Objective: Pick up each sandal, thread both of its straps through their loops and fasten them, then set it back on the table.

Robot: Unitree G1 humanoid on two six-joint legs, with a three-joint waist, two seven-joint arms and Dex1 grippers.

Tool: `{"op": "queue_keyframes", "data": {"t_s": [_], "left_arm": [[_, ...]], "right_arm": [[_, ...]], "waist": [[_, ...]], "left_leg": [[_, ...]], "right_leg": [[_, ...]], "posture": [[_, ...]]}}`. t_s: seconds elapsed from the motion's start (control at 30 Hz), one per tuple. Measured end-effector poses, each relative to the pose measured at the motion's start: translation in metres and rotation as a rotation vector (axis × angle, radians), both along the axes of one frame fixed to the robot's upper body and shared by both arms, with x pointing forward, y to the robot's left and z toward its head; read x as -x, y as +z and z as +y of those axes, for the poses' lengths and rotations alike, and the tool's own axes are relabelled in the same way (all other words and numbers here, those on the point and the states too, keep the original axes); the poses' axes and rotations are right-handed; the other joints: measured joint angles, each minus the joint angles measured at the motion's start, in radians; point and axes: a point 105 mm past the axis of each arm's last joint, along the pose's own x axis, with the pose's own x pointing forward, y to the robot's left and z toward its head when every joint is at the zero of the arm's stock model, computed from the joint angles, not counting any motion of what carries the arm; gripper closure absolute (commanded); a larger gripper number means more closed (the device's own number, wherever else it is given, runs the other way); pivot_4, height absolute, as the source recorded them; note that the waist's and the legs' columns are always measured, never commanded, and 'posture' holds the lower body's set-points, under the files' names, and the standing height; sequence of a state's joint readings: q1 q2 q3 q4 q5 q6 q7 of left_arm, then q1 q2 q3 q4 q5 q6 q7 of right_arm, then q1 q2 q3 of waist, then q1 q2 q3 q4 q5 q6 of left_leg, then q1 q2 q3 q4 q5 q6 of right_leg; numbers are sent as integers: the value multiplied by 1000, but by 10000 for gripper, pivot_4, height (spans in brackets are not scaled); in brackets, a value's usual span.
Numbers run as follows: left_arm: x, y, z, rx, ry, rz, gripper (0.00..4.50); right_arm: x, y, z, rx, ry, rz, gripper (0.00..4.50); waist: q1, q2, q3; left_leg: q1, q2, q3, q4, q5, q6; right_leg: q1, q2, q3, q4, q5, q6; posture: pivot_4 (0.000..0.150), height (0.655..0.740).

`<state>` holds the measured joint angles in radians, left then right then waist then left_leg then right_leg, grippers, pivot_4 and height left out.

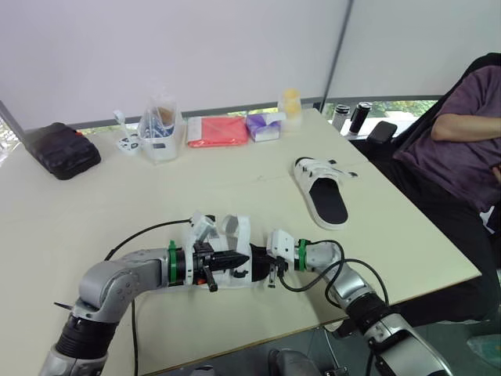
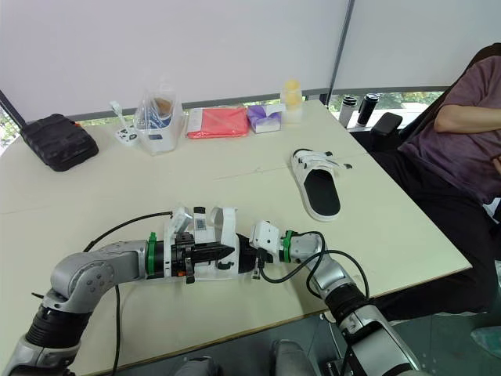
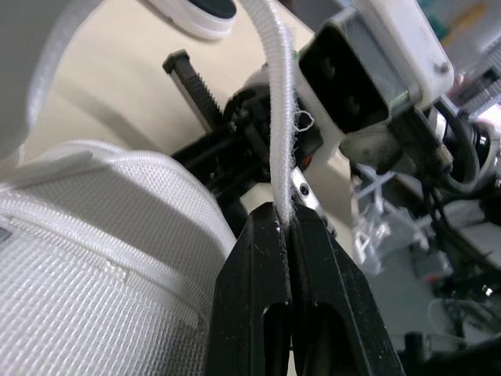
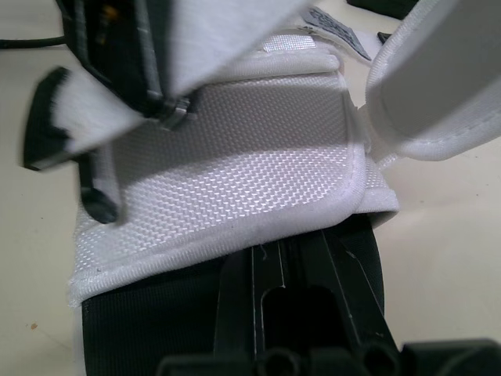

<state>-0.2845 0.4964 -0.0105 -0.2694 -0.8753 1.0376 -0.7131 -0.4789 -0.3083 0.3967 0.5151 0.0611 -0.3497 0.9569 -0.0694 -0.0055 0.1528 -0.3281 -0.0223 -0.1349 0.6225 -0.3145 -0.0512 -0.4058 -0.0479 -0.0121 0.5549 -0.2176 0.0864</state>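
Pinching a thin white strap [image 3: 280, 117] edge-on, the left gripper [image 1: 243, 257] has its fingers [image 3: 254, 305] clenched on the webbing. The sandal [image 1: 225, 235] it belongs to sits at the near edge of the table [image 1: 117, 196], between the two arms. The right gripper [image 1: 262, 258] meets the sandal's other end; whether it is clamped there or loose cannot be told. The sandal looks light, and probably stiff only in its sole. The straps are soft woven fabric that will flop, twist and fold rather than hold a shape. A strap is best taken close to its free tip so it can be steered at a loop, while the other arm braces the firm sole. The frayed threads on the pinched strap suggest it may snag. The wide mesh band [image 4: 250, 141] is white with a stitched, rounded border and arches over a black footbed [image 4: 149, 313]. The second sandal [image 1: 322, 192] lies flat further back and to the right, well apart. It has the same white upper and black footbed, and its straps appear to lie across the toe end.
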Motion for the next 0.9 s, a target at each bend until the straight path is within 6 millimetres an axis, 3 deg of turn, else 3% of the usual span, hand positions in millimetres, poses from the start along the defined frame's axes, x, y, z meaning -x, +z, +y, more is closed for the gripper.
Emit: {"op": "queue_keyframes", "data": {"t_s": [0.13,0.3,0.6,0.9], "left_arm": [[-6,10,1,68,32,32,44629],[-6,8,3,56,39,36,44629],[5,-1,4,-56,-19,-11,44629],[12,0,3,-44,-66,18,44629]], "right_arm": [[1,0,2,-4,3,2,45000],[2,0,4,-9,8,4,45000],[2,0,5,-10,10,5,45000],[2,0,5,-11,10,5,45000]], "waist": [[0,0,0],[0,-1,0],[0,1,-1],[0,1,-1]], "left_leg": [[6,0,1,-1,0,-1],[8,-1,3,-5,0,0],[9,-1,2,-7,0,-1],[9,-2,3,-7,0,0]], "right_leg": [[-1,-1,3,6,0,0],[-1,1,4,9,5,-7],[-2,2,4,10,5,-7],[-3,2,4,10,5,-7]], "posture": [[1500,7400],[1500,7400],[1500,7400],[1500,7400]]}}
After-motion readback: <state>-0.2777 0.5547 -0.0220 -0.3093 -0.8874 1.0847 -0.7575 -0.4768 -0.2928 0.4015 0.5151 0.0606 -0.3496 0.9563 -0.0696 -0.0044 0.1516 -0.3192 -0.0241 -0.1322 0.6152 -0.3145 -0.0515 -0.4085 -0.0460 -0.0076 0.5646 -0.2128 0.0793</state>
